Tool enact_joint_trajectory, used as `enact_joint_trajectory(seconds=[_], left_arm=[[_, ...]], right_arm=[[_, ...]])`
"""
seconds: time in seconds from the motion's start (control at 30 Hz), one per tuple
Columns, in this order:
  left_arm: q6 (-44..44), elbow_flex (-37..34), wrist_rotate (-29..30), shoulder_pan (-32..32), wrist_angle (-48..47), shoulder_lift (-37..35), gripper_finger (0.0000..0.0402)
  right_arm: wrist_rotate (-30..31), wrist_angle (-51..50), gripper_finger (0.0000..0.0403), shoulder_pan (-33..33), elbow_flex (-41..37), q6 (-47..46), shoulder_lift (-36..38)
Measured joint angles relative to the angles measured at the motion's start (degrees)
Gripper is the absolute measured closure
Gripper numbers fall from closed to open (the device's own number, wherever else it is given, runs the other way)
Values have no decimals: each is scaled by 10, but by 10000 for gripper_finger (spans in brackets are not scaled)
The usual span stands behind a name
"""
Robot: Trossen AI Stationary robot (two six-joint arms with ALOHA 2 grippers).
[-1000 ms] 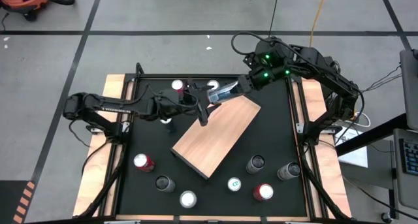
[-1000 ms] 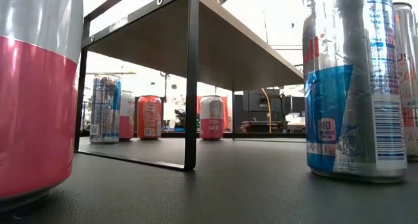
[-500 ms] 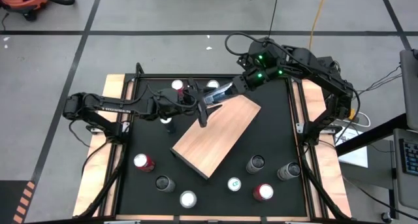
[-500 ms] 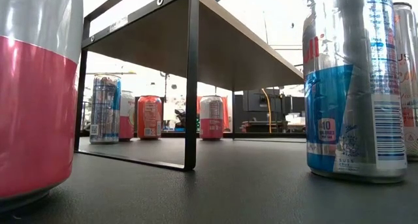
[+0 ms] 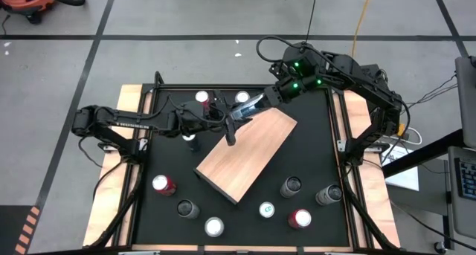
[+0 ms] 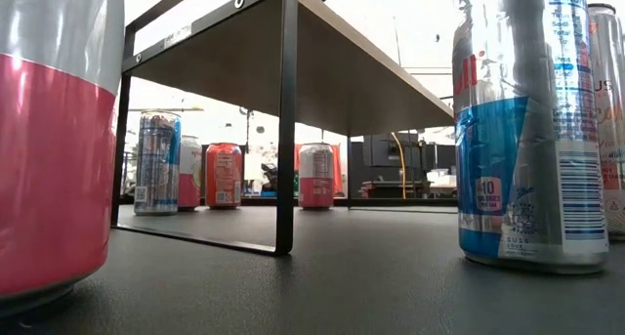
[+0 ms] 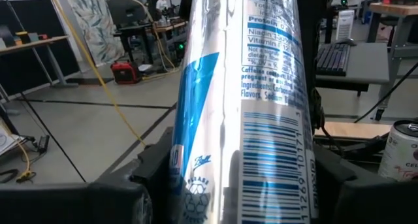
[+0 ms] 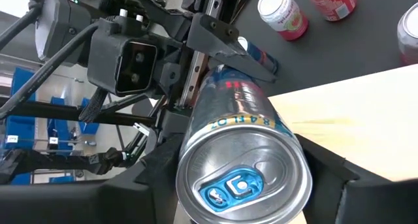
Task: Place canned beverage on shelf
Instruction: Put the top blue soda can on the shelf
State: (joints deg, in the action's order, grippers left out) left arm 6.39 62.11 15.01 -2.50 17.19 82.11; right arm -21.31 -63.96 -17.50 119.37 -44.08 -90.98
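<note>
High view: both grippers (image 5: 232, 121) (image 5: 256, 102) grip can (image 5: 245, 108) (midair)

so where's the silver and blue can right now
High view: silver and blue can lies tilted between both grippers' fingers, above the wooden shelf far-left corner, near the table's back edge.

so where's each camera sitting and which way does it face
high: above the table, looking straight down; both arms show, meeting over the shelf.
low: at tabletop height, looking level under the shelf; no arm shows.
left wrist: on the left arm, looking along the can into the room; its fingers flank the can.
right wrist: on the right arm, facing the left gripper.
shared: both wrist views show the same can.
</note>
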Motion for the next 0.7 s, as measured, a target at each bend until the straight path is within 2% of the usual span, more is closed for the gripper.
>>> enact_joint_trajectory(seconds=[0.13, 0.37, 0.57, 0.7], left_arm=[[-35, 0, 2, 1, 1, 0, 173], [-112, 0, -7, 16, 5, -6, 173], [-186, 0, -19, 31, 29, -7, 173], [-247, 0, -54, 34, 71, -7, 173]], right_arm=[[2, 4, 170, 0, 0, 14, 0], [-3, 32, 116, 0, 1, 82, 7], [-41, 55, 81, -1, 1, 128, 10], [-59, 69, 71, -1, 0, 177, 17]])
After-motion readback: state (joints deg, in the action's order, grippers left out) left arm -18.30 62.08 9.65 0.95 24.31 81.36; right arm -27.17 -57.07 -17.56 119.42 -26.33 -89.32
